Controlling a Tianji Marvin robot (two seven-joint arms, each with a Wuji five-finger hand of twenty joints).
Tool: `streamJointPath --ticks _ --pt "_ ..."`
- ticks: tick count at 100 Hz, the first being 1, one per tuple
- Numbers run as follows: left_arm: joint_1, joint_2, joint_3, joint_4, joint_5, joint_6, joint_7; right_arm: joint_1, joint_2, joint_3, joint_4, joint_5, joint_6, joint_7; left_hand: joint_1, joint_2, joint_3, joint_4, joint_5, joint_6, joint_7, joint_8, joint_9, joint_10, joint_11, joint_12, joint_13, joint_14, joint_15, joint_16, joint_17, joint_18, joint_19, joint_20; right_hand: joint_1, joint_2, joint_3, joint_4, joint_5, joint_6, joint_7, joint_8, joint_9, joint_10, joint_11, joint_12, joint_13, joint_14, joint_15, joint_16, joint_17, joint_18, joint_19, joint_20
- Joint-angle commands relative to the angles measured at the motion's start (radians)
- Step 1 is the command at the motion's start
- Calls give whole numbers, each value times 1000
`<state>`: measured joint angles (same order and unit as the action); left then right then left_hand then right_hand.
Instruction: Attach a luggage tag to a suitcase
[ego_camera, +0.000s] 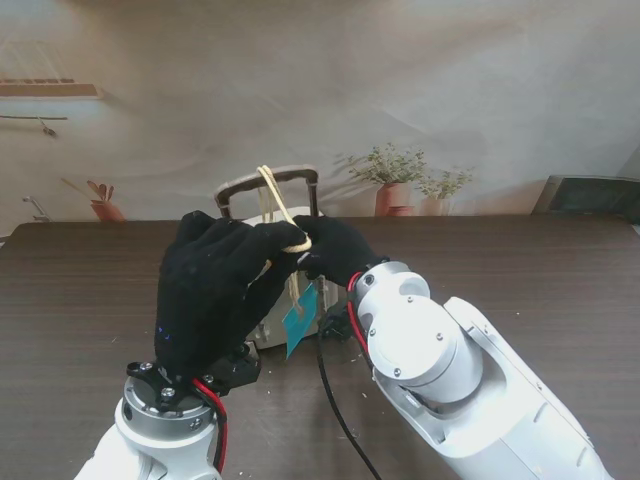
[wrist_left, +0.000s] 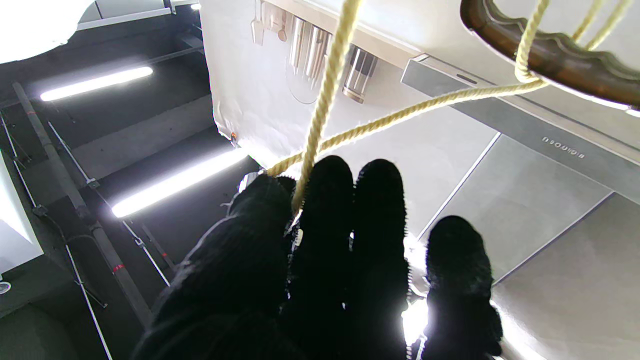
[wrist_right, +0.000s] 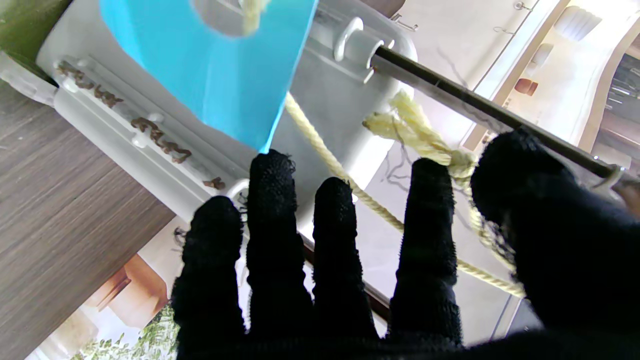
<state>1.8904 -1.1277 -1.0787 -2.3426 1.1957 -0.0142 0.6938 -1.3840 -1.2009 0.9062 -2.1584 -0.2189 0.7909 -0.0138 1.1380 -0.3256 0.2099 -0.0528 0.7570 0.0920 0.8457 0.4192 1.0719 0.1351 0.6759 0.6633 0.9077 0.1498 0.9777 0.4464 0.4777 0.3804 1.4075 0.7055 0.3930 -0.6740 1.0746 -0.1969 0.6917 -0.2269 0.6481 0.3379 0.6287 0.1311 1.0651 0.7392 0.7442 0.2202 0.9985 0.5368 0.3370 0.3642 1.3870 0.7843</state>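
Even, soft light filled the stand view. Ceiling tubes flared white beyond the left hand; the blue tag was blurred.

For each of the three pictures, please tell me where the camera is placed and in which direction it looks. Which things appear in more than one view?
Stand view: sits above the shoulders, looks down at the table; shows both arms, the left hand and right hand at the suitcase.
Left wrist view: looks along its black-gloved fingers, up past the handle.
Right wrist view: looks along its fingers at the suitcase and blue tag.
Shared: the yellow cord appears in all three; the tag in the stand and right wrist views.
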Motion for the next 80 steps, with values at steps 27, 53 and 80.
streamJointPath --ticks 27,53,80 --pt "2 0 1 -66 4 2 -10 -32 -19 6 -23 46 2 -24 58 26 -12 19 16 -1 3 -8 -12 49 1 9 -11 -30 -2 25 -13 14 25 18 19 -61 38 6 30 -72 66 -61 -96 -7 -97 -88 -118 -29 -78 -18 -103 -61 -86 -33" --pt "2 0 1 -66 4 2 -10 -44 -61 14 -32 108 39 -103 58 24 -13 19 16 -2 4 -8 -11 49 1 10 -11 -31 -2 25 -11 15 25 18 40 -128 29 -95 107 -25 157 -107 -149 7 -233 -236 -223 -11 -297 -98 -233 -57 -285 -114" --pt "2 0 1 -66 4 2 -10 -44 -76 8 -24 93 68 -129 59 25 -12 19 16 -1 4 -8 -12 49 0 10 -13 -29 -3 25 -11 15 25 18 21 -152 28 -123 155 43 218 -50 -150 17 -261 -291 -260 3 -433 -140 -292 -50 -429 -163"
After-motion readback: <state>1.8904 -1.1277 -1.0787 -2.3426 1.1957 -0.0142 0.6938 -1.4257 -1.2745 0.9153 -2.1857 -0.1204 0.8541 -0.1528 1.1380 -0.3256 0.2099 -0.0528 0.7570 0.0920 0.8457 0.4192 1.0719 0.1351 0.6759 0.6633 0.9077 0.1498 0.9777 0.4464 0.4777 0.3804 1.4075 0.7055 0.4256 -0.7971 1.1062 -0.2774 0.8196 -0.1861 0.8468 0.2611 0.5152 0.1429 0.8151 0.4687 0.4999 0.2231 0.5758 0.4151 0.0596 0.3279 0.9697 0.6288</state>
